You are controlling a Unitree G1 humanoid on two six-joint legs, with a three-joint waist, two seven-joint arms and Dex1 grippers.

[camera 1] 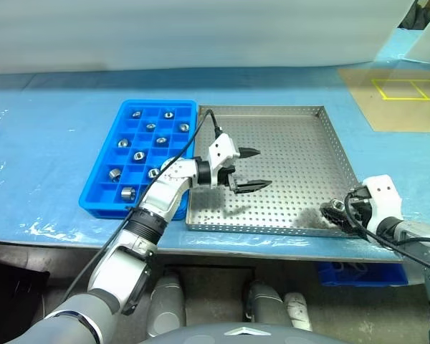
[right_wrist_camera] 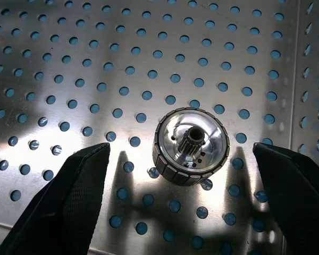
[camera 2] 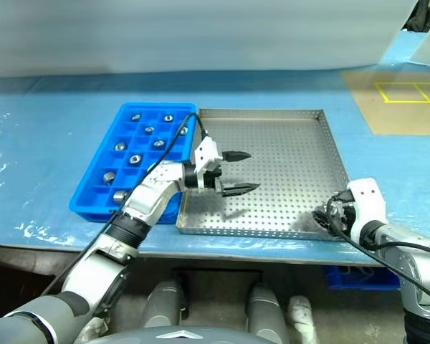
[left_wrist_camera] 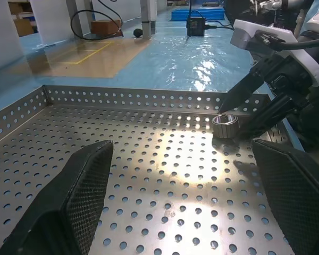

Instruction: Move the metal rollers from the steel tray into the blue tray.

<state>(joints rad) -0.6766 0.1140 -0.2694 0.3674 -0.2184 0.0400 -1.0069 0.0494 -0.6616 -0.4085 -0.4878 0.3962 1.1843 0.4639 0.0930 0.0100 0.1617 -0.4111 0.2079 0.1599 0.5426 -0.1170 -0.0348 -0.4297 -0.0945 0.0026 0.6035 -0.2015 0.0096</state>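
One metal roller (right_wrist_camera: 191,145) lies flat on the perforated floor of the steel tray (camera 1: 287,122), in its near right corner close to the rim, and the right gripper (right_wrist_camera: 186,212) hangs over it with its fingers spread wide on either side — not touching it. The left gripper (camera 1: 249,169), its fingers also apart and holding nothing, hovers level over the tray's left half, pointing right. Just left of the steel tray sits the blue tray (camera 1: 100,197), with other rollers (camera 1: 137,154) already in several of its compartments.
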